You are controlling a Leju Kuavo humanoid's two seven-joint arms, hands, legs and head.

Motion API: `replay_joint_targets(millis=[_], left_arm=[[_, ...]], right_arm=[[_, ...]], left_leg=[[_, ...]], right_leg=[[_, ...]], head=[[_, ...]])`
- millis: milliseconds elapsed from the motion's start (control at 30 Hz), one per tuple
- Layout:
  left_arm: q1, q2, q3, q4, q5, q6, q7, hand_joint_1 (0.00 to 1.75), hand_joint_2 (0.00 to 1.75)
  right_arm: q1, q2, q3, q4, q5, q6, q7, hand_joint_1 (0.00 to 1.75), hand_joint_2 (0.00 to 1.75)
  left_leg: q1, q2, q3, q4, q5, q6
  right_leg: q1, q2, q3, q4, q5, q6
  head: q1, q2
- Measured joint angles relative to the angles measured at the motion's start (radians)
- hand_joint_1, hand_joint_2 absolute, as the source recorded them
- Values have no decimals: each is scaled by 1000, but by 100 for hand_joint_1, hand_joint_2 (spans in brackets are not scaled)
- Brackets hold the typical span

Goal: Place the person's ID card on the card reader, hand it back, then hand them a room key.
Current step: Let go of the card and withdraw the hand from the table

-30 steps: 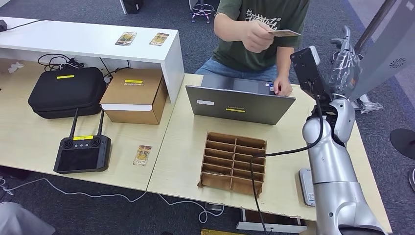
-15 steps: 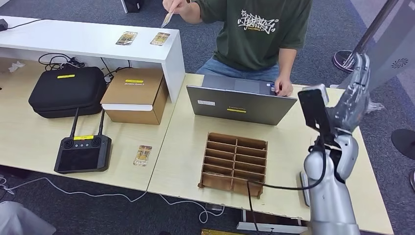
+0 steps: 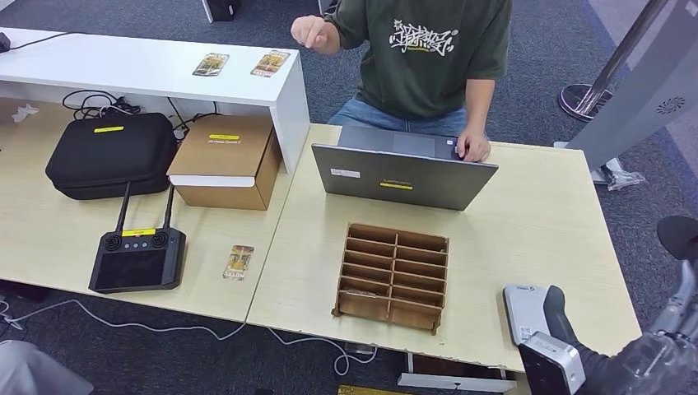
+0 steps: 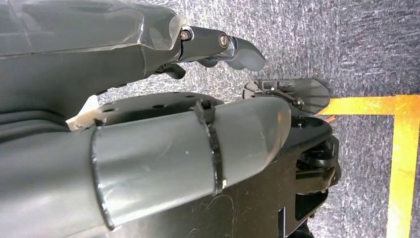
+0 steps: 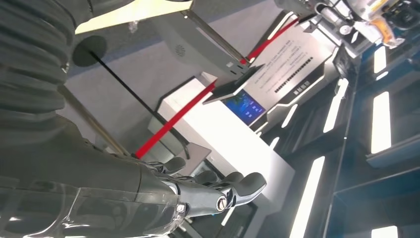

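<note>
- Nearest, at the table's front right edge, lies the grey card reader; part of the right arm rises in front of it and covers its near corner.
- Just left of the reader stands a brown cardboard divider tray with two columns of slots; I cannot tell whether anything lies in them.
- On the adjoining left table, near its front edge, sits a black remote controller with two antennas pointing away; a small card lies flat beside it, well apart from the reader.
- Farther back stand a black zip case and a cardboard box, touching or nearly so.
- Behind the tray an open grey laptop faces away; a person in a green shirt sits behind it, one hand on the keyboard, the other raised in a fist over the white shelf's end; I cannot tell whether the fist holds the ID card.
- Two more cards lie on the shelf.
- The right hand is off the table with its fingers extended and apart, holding nothing.
- The left hand hangs over grey carpet, fingers straight, gripping nothing.
</note>
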Motion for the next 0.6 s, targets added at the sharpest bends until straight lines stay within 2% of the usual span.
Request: replay_joint_targets(millis=[200, 467, 600], left_arm=[[6, -15, 19, 0, 14, 24, -19, 0, 0], [10, -14, 39, 0, 24, 18, -29, 0, 0], [13, -14, 43, 0, 22, 22, -30, 0, 0]], right_arm=[[79, 31, 30, -64, -13, -5, -17, 0, 175], [97, 72, 32, -86, -110, -6, -114, 0, 175], [106, 85, 31, -86, -129, -6, -130, 0, 175]], left_leg=[[0, 1, 0, 0, 0, 0], [0, 1, 1, 0, 0, 0], [0, 1, 1, 0, 0, 0]], right_leg=[[0, 1, 0, 0, 0, 0], [0, 1, 1, 0, 0, 0], [0, 1, 1, 0, 0, 0]], head=[[0, 0], [0, 0], [0, 0]])
